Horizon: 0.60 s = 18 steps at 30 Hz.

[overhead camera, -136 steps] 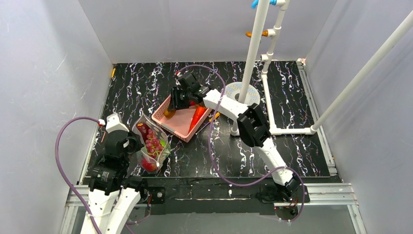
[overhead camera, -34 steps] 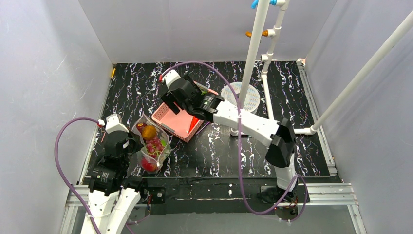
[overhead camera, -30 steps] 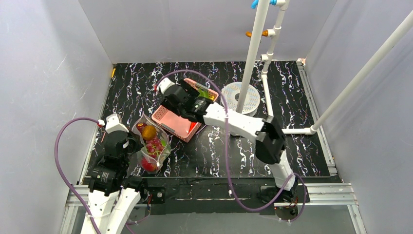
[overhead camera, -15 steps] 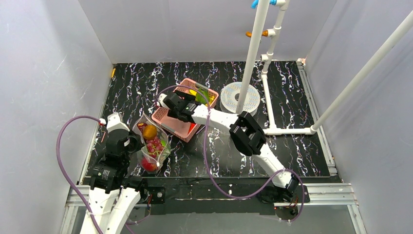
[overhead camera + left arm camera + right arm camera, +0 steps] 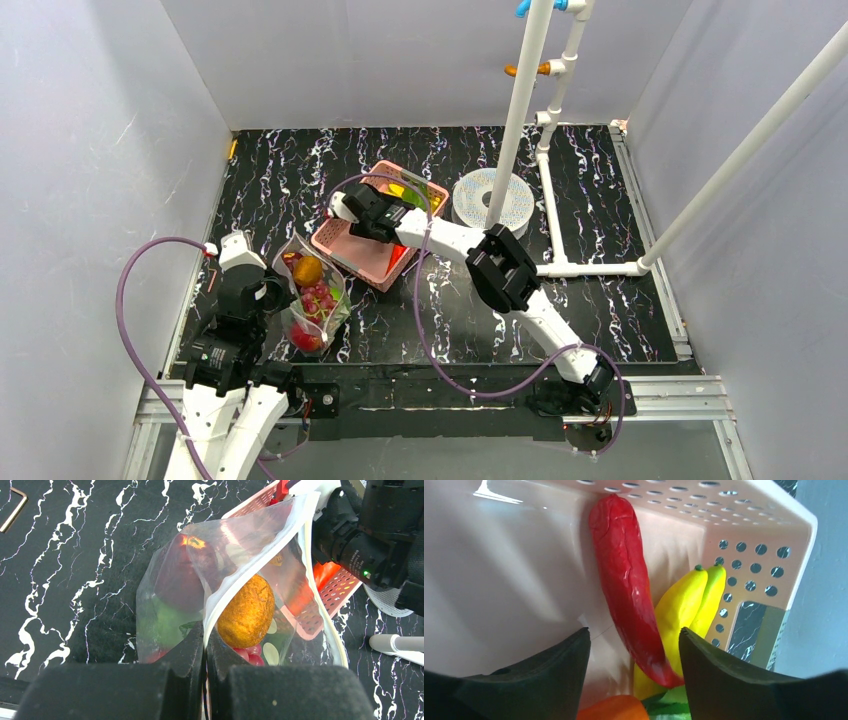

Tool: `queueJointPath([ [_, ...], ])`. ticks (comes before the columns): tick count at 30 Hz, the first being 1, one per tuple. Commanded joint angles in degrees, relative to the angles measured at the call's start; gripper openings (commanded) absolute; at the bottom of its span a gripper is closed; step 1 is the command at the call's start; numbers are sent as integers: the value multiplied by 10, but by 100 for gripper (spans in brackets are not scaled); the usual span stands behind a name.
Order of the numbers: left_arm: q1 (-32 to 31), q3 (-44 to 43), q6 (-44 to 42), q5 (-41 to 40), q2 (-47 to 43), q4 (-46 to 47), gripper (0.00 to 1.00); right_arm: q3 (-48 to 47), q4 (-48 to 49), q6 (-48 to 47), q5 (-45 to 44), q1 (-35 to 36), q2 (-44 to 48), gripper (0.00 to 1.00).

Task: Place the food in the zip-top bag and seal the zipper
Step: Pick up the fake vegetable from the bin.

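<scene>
Over the pink basket (image 5: 749, 510), the right gripper (image 5: 631, 650) has its jaws apart right above the red chili (image 5: 621, 570), with yellow bananas (image 5: 684, 605) just beside it. Meanwhile the left gripper (image 5: 206, 635) is pinched tight on the zip-top bag (image 5: 170, 580) at its mouth edge, brown-orange fruit (image 5: 246, 612) inside.

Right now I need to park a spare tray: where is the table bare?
Bare: the far left corner of the table behind the basket, and the near right corner before the pipe frame. Crowded: the gap between bag and basket.

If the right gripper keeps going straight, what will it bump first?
Most likely the red chili, lying in the pink basket straight ahead of the right gripper, between its open jaws, though depth is unclear.
</scene>
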<state>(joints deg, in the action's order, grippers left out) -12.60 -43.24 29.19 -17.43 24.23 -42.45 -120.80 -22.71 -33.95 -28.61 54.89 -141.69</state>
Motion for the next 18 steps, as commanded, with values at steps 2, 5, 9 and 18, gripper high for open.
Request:
queueJointPath([
  [2, -1, -3, -1, -14, 3, -1, 0, -33, 38, -16, -18, -9, -20, 62],
  [5, -1, -3, -2, -14, 3, -2, 0, -5, 89, -35, -47, -7, -11, 43],
  [9, -1, -3, -1, -15, 5, -3, 0, 24, 129, -42, -52, -6, 21, 24],
  [18, -1, -5, 0, -16, 2, -5, 0, 89, 159, -38, -53, 10, 137, 14],
])
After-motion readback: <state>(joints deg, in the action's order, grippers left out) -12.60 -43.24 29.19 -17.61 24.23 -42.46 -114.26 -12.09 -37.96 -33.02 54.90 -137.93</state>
